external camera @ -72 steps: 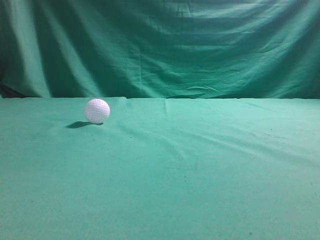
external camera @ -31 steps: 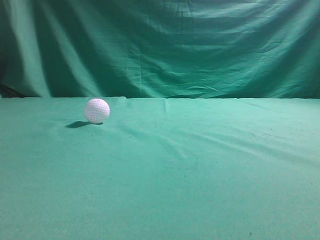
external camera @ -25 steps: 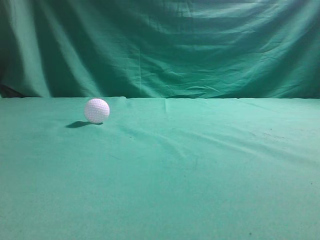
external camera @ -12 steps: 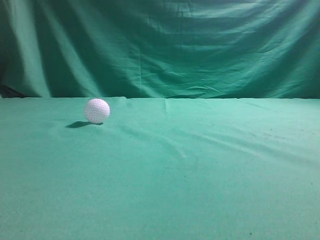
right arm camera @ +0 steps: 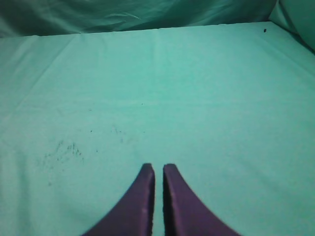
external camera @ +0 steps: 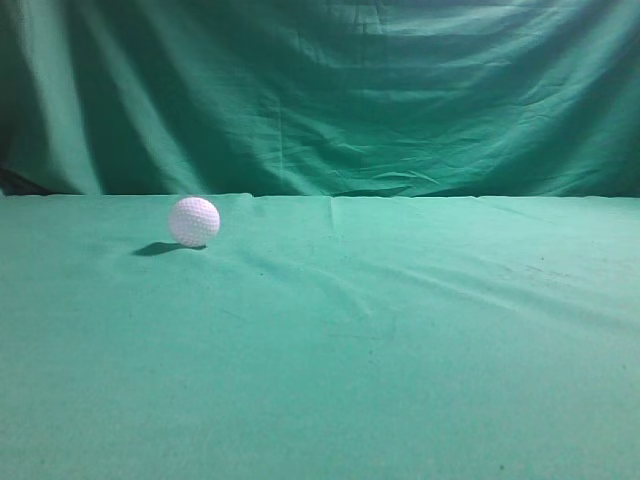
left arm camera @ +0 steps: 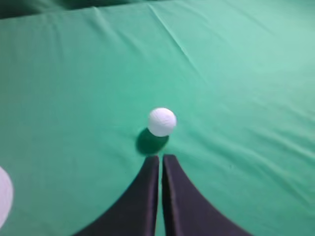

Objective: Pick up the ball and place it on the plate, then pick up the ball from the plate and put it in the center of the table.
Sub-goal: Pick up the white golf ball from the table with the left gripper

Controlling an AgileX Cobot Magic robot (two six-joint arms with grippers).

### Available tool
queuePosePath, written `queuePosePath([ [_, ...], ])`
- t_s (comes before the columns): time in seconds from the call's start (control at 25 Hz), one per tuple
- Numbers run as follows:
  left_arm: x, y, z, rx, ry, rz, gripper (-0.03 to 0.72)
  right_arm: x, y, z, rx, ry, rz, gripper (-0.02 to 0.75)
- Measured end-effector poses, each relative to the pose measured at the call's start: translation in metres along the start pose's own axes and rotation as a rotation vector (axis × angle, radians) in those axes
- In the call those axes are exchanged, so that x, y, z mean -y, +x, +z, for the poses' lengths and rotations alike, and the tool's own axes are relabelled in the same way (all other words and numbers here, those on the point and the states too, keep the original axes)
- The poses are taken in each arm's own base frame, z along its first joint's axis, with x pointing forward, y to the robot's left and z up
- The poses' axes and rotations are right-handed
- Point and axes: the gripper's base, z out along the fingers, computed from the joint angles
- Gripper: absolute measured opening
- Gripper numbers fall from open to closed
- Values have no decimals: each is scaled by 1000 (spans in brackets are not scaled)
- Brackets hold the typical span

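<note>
Resting on the table [external camera: 400, 380], the ball [left arm camera: 162, 121] lies just beyond the narrow, empty left hand [left arm camera: 161, 158]

Left gripper [left arm camera: 160, 158] fingers pressed together, holding nothing; right gripper [right arm camera: 158, 167] fingers likewise closed, empty

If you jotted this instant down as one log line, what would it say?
ball: resting on table, ungrasped | left hand: shut, just behind ball, apart | right hand: shut, over bare cloth | plate: white edge, left wrist view

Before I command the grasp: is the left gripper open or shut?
Shut. The left gripper shows its fingers nearly touching, a thin slit between them, just short of the ball.
</note>
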Motion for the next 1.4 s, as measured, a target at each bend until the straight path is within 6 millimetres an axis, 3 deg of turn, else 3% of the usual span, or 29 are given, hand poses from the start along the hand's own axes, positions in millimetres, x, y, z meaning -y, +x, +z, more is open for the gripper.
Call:
queuePosePath([
  [0.2, 25, -12, 42, -150, 3, 78, 0, 0, 0, 0, 0, 0, 0, 62],
  [0.44, 38, -24, 79, -256, -13, 23, 0, 0, 0, 0, 0, 0, 0, 62],
  [0.6, 45, -29, 89, -314, 36, 111, 0, 0, 0, 0, 0, 0, 0, 62],
  [0.76, 50, -40, 86, -426, 72, 195, 0, 0, 0, 0, 0, 0, 0, 62],
  [0.96, 38, -57, 100, -536, 75, 111, 0, 0, 0, 0, 0, 0, 0, 62],
  [1.12, 23, -63, 125, -570, 73, 52, 0, 0, 0, 0, 0, 0, 0, 62],
  [1.32, 24, -63, 161, -607, 100, 63, 0, 0, 0, 0, 2, 0, 0, 62],
  [1.36, 25, -62, 167, -613, 100, 64, 48, 0, 0, 0, 2, 0, 0, 62],
  [1.4, 25, -60, 174, -623, 100, 64, 48, 0, 0, 0, 2, 0, 0, 62],
])
